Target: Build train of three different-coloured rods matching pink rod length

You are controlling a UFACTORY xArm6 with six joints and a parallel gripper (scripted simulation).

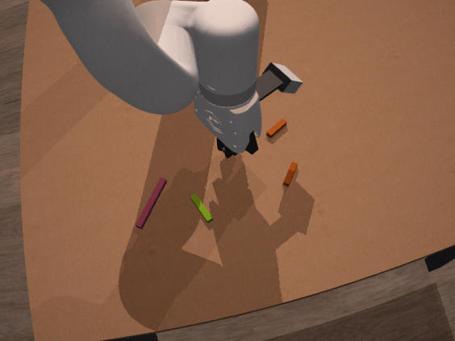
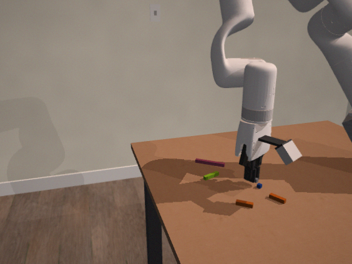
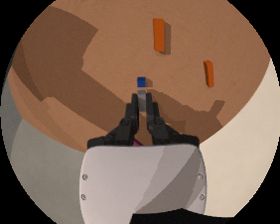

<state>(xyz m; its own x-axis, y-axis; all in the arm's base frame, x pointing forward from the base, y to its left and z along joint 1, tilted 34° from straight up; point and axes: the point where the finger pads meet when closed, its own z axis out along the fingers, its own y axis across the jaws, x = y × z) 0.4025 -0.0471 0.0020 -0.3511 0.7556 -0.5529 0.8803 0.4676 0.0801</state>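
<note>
My gripper (image 2: 251, 180) (image 3: 142, 101) points down, shut on the grey rod (image 2: 256, 180) (image 3: 142, 93), whose end shows between the fingertips. I cannot tell whether the rod touches the table. The small blue rod (image 2: 259, 185) (image 3: 141, 81) lies just beyond the grey rod's end; the top view does not show it. One orange rod (image 1: 277, 127) (image 2: 277, 198) (image 3: 159, 35) and another orange rod (image 1: 290, 173) (image 2: 244, 203) (image 3: 209, 73) lie apart. The lime rod (image 1: 201, 208) (image 2: 211, 175) and the long pink rod (image 1: 151, 203) (image 2: 210, 162) lie separately on the other side.
The brown table (image 1: 363, 138) (image 2: 296, 231) bears all these rods, and its front edge runs along the bottom in the top view. Arm shadows cover the lime rod partly. The wrist camera (image 1: 288, 79) (image 2: 289, 151) sticks out beside the gripper, on the orange rods' side.
</note>
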